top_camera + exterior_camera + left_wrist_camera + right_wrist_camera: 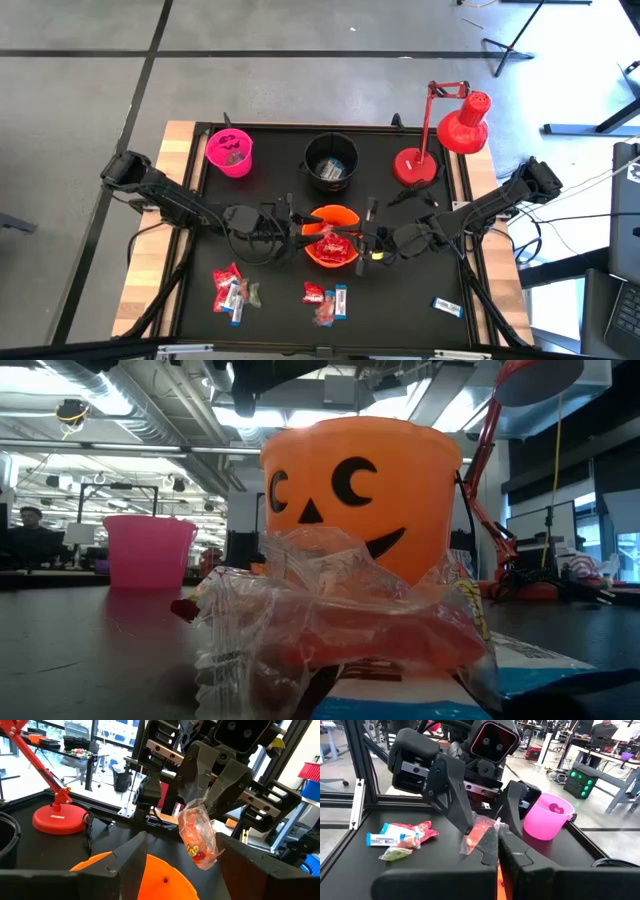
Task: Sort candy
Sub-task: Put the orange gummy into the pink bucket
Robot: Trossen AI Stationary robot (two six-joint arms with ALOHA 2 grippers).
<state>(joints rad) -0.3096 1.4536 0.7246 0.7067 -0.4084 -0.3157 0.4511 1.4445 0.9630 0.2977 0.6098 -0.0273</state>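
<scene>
The candy my right gripper (497,834) is shut on is a clear packet with red sweets (198,836), hanging over the orange pumpkin bucket (332,238) at mid-table. My left gripper (298,225) faces it from the left, open. Its fingers (456,800) stand on either side of the packet, and I cannot tell whether they touch it. More candy lies on the table near the front edge: a left pile (232,290), a middle pile (325,300) and a single blue-and-white bar (447,307). Wrapped candy (330,615) fills the foreground of the low view. My right gripper pinches the packet's crumpled clear upper end (201,802) between its two fingers (222,780). It comes from the table's right side. The packet is lifted clear and hangs below the fingers, above the orange bucket's opening (150,880).
A pink bucket (230,152) and a black bucket (331,160) stand along the far edge, with candy inside each. The red desk lamp (440,140) stands at the far right, its base close to the right arm. A person (30,520) sits far off in the room.
</scene>
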